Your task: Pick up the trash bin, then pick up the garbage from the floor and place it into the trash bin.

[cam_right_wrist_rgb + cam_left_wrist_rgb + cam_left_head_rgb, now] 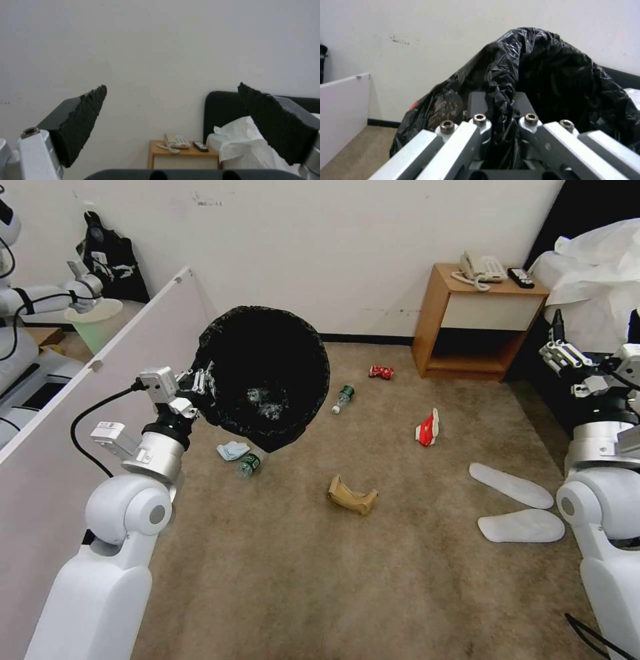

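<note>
one trash bin (263,373) – rim clamped in left pincer (208,385), off floor (373,567)

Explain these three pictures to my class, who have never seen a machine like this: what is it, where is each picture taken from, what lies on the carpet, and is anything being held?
It is a wheeled robot with two white arms ending in grippers. The wide picture looks down from a camera on its head; the other two come from cameras on its wrists.

The left gripper is shut on the rim of the trash bin, a bin lined with a black bag, and holds it above the floor. Its wrist camera shows the bag pinched between the fingers.

The right gripper is open and empty, raised near the bed.

On the carpet lie litter: two clear bottles, one beyond the bin, one below it, a pale blue mask, a red can, a red-white carton, a brown paper bag and two white slippers.
</note>
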